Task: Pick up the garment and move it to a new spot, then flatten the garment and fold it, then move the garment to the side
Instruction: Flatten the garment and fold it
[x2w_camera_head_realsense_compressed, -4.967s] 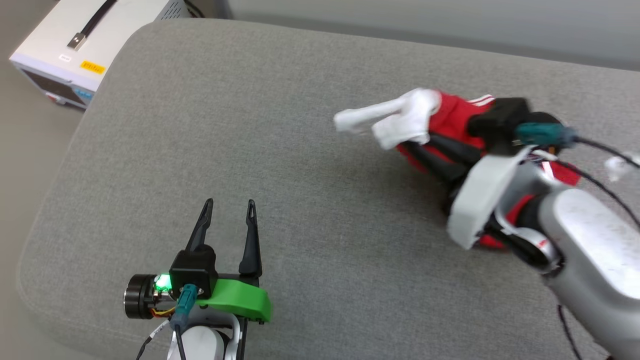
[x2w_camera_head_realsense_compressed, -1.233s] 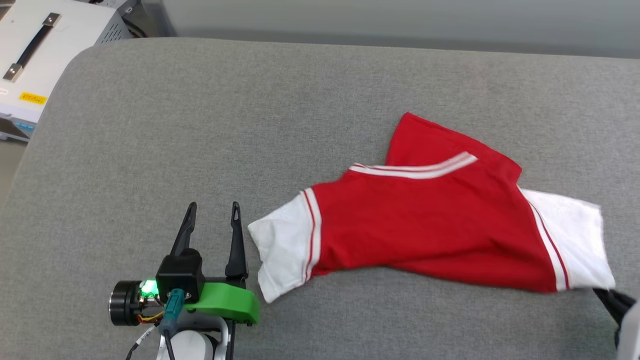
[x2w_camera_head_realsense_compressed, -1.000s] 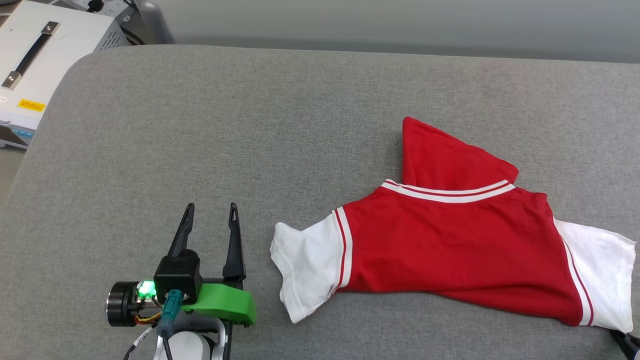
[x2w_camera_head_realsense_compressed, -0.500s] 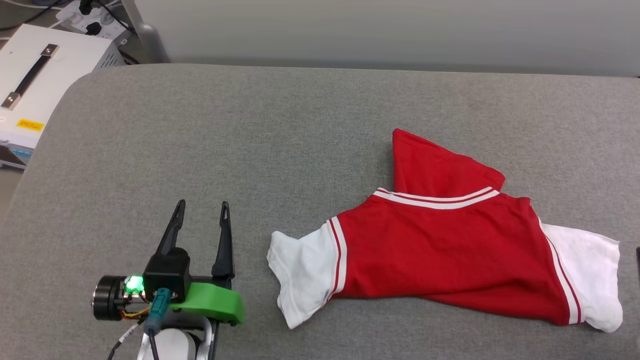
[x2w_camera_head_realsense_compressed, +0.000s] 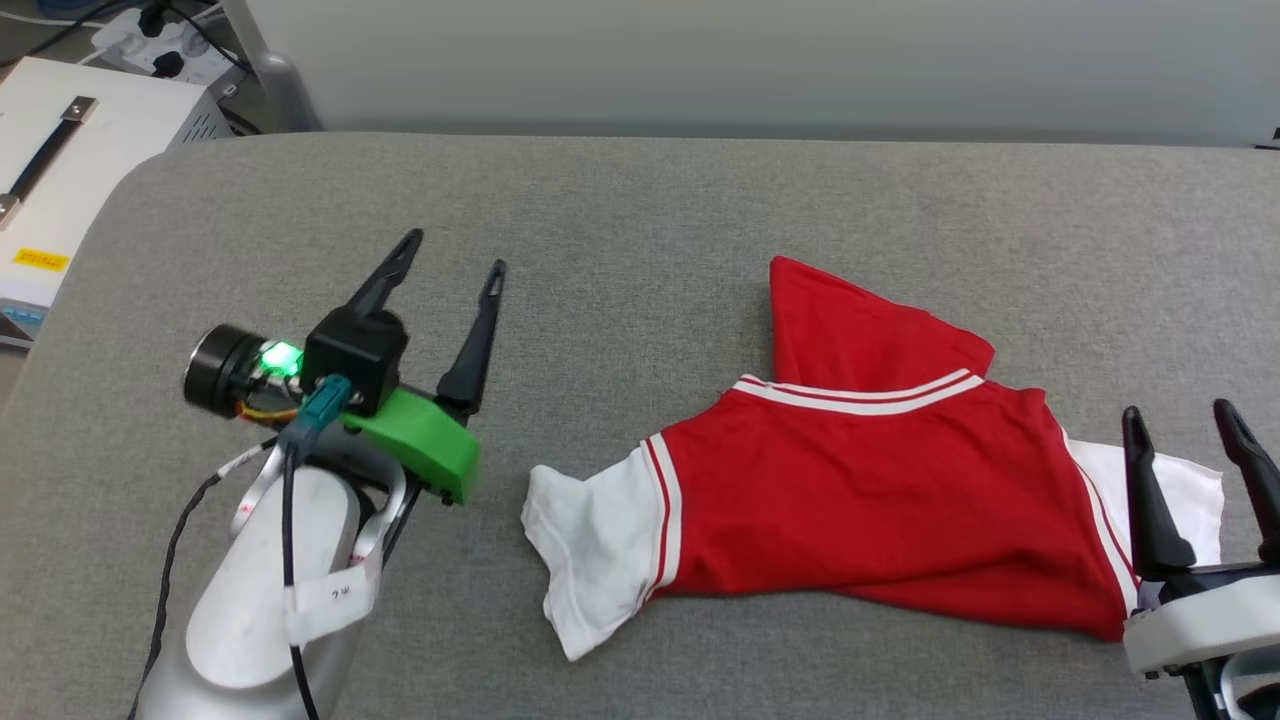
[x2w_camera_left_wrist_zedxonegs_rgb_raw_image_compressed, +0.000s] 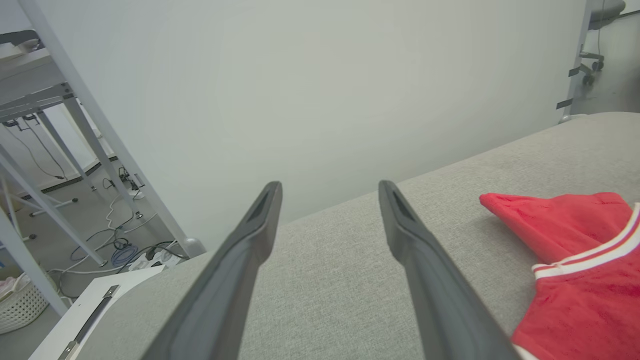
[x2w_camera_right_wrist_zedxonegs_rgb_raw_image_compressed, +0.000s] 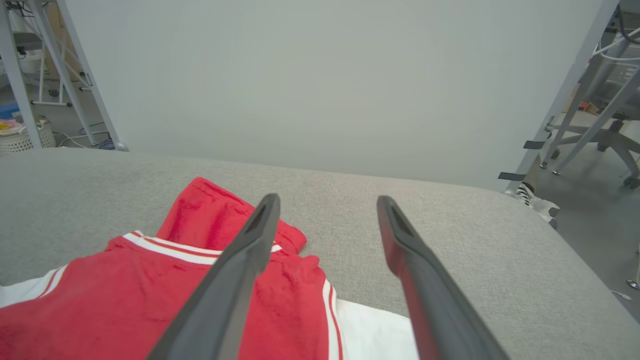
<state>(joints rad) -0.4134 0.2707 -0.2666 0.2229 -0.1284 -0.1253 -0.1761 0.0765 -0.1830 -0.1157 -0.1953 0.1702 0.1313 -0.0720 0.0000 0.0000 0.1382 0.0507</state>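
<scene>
- The garment lay on the grey padded bench, right of the middle in the head view, with a plain red side up.
- It was not flat: the cloth was rumpled, and a red corner stuck out toward the wall beyond a red-and-white striped band.
- One white sleeve trailed off the end nearer the robot's left, and the other white sleeve lay at the far right end.
- The left gripper was over bare bench to the left of the garment and clear of it, angled toward the wall. Its fingers were spread wide with nothing between them.
- The right gripper was at the lower right of the head view, over the right-hand sleeve. Its fingers were also parted and empty. They did not touch the cloth.
- A white case with a black handle and a yellow label stood off the bench's left corner.
- A plain pale wall ran behind the bench.
</scene>
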